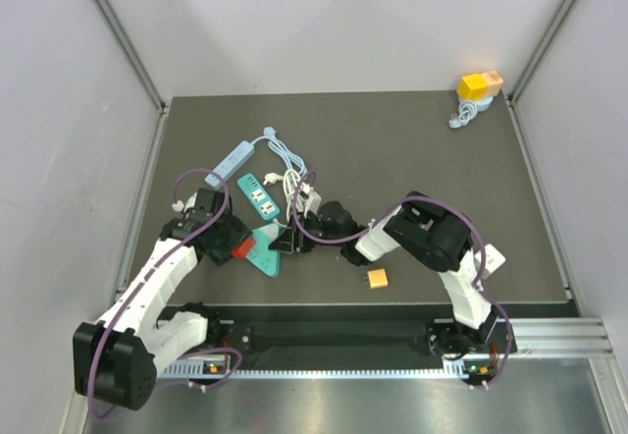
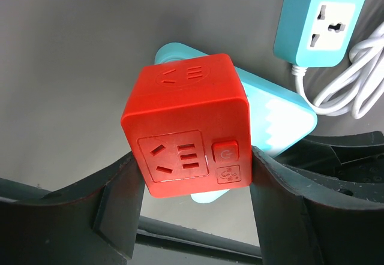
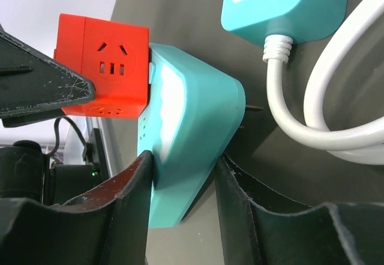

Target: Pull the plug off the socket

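Clamped in left gripper point(image 2: 195, 178): red cube plug point(image 2: 186, 127). Pinched in right gripper point(image 3: 183, 178): teal socket block point(image 3: 192, 115). Risk: slip off smooth cube faces under skewed pull, pins binding.

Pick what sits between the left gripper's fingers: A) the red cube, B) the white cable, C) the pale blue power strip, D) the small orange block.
A: the left wrist view shows the red cube flanked on each side by a finger of the left gripper.
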`<state>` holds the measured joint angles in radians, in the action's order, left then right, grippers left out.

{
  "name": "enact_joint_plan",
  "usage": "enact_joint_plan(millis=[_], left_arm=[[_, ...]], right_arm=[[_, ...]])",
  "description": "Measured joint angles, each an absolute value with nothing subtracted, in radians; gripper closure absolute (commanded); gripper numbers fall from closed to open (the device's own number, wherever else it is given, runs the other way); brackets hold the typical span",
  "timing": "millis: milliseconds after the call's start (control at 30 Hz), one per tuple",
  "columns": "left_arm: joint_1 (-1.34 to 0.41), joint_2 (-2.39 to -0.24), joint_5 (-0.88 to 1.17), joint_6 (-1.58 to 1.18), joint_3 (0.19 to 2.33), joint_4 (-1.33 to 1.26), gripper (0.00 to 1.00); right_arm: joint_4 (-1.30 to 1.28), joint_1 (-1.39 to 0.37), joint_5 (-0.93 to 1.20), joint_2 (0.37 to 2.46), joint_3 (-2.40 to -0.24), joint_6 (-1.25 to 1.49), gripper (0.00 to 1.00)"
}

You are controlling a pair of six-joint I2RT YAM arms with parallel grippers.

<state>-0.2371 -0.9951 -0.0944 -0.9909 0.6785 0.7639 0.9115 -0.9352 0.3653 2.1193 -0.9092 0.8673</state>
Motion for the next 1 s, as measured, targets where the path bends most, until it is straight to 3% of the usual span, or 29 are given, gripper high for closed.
enact_joint_plan(millis=[467,733,867,1000], left_arm=[[-0.218,-0.907,-0.080,-0.957,0.707,0.772,1.00],[-0.218,-0.925,-0.035,-0.925,0.727,0.776,1.00],[-0.219,-0.900,-0.008,-0.918,0.704,0.765,1.00],[-0.220,-0.870,0.007,-0.900,0.704,0.791,1.00]], right_arm=[[0.681,-0.950,0.276,2.069,-1.023,0.813,1.00],[0.764,-0.945,0.282,2.068,-0.977,0.815,1.00],[0.858,-0.938,0.311,2.067,-0.923,0.813,0.74],[0.926,-0.934,0.347,2.069,-0.897,0.804,0.58]])
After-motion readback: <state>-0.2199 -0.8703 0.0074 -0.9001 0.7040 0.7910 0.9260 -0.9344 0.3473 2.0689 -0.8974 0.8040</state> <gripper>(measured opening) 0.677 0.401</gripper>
